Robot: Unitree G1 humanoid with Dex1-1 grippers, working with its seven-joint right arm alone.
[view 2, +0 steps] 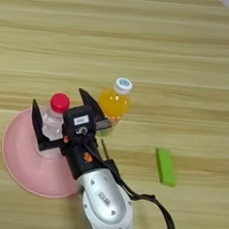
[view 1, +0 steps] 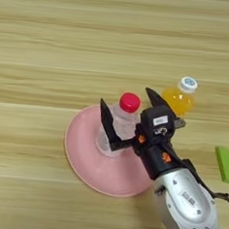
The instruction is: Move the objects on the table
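The table (view 1: pixel 69 35) fills both views: light wood with horizontal grain stripes, bare across the top third. At the top right corner of the right eye view a sliver of pale grey shows beyond the table's edge.

A pink plate (view 1: pixel 84 158) lies low and centre in the left eye view. The clear bottle (view 1: pixel 119 126) with a red cap stands upright on the plate near its middle. The juice bottle (view 2: pixel 115 102), white-capped, stands on the wood up and to the right of the plate, off it. A green block (view 2: pixel 165 166) lies on the table at the right, well apart from both bottles. A thin dark shaft (view 2: pixel 104 149), possibly the screwdriver, pokes out beside the arm below the juice bottle; its handle is hidden.

The arm enters from the bottom edge. The gripper (view 1: pixel 128 112) has its two black fingers spread wide, one left of the clear bottle and one right of it, between the two bottles. The bottle stands between them; whether either finger touches it cannot be told.
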